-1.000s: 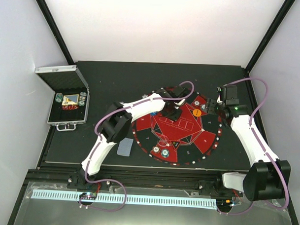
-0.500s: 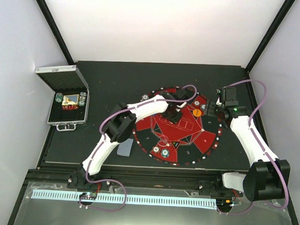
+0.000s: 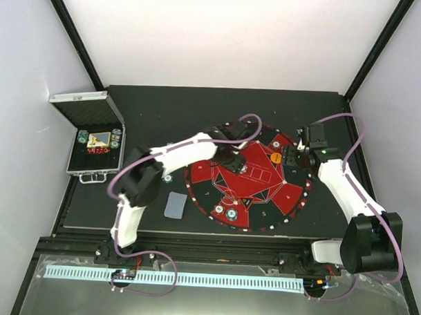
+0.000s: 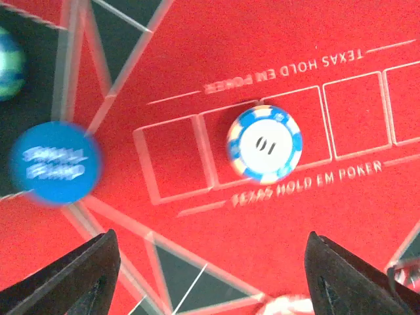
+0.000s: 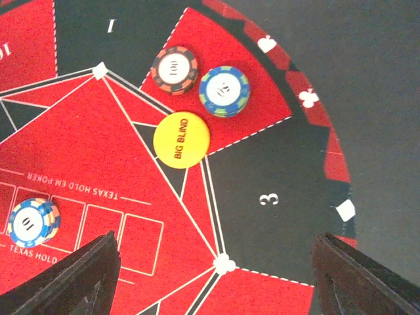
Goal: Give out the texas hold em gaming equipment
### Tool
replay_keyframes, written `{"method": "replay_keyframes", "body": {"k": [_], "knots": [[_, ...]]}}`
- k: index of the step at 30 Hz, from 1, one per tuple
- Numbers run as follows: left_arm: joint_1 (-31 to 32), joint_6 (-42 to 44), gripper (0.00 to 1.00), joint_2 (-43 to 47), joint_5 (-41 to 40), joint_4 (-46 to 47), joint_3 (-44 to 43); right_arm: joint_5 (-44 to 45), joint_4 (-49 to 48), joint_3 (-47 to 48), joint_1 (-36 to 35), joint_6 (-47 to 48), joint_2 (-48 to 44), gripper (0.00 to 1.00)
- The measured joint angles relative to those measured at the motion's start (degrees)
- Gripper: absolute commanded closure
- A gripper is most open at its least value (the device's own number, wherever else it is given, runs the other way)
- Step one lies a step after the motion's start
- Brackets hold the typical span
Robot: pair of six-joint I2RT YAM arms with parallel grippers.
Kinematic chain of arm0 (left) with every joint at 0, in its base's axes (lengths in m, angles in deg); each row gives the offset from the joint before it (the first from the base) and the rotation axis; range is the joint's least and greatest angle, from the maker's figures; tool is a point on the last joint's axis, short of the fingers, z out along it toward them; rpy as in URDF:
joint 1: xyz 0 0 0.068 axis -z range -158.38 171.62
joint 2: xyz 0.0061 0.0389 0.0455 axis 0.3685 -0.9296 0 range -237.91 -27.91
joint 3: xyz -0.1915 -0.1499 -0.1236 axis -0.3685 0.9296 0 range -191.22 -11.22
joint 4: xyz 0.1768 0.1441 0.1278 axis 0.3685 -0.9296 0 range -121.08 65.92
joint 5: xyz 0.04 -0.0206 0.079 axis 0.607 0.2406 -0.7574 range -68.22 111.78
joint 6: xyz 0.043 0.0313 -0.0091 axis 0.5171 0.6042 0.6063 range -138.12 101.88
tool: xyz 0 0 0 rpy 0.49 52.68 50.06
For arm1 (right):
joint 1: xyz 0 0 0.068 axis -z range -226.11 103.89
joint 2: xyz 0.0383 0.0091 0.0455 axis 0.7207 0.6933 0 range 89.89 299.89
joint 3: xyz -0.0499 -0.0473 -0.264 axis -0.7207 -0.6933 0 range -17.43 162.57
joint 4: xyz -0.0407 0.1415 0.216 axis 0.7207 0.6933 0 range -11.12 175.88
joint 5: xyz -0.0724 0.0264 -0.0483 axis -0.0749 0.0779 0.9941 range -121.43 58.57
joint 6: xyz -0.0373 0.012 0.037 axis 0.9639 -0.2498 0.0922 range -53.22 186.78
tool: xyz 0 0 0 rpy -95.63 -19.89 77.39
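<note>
A: State of left arm's black two-finger claw (image 4: 210,282)?
B: Spread wide, gripping nothing, hovering above blue-and-white striped poker chip stack (image 4: 264,144) on round red-and-black mat (image 3: 289,195), near desk (image 3: 164,107) centre.
A: And right arm's black claw (image 5: 216,282)?
B: Likewise wide open, empty, above yellow round "BIG BLIND" button disc (image 5: 182,140), toward right desk edge.

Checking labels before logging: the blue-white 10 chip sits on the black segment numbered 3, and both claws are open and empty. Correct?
Not quite. The blue-white 10 chip sits on the red centre panel, over the row of outlined card boxes, not on black segment 3; the right wrist view shows it. The rest holds: left claw and right claw are open and empty.
</note>
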Motion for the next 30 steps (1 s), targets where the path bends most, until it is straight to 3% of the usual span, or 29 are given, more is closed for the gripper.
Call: {"method": "replay_keyframes", "body": {"k": [4, 7, 14, 21, 30], "knots": [[-4.0, -1.0, 0.11, 16.3, -0.2, 3.1, 12.5, -0.1, 0.1, 0.1, -3.1, -0.6, 1.9, 0.2], [-12.0, -0.6, 0.02, 27.9, 0.0, 4.5, 18.6, 0.2, 0.1, 1.2, -7.4, -1.3, 4.7, 0.2], [-28.1, 3.3, 0.01, 46.0, 0.0, 3.0, 25.5, 1.0, 0.0, 7.2, -18.4, -3.5, 15.9, 0.19], [-36.7, 5.6, 0.01, 55.7, 0.2, 3.4, 34.9, 1.6, 0.3, 14.6, -24.9, -5.1, 27.2, 0.19], [-38.1, 7.2, 0.01, 57.1, -3.3, 5.8, 42.7, 4.2, 2.0, 20.7, -26.0, -5.6, 34.4, 0.2]]}}
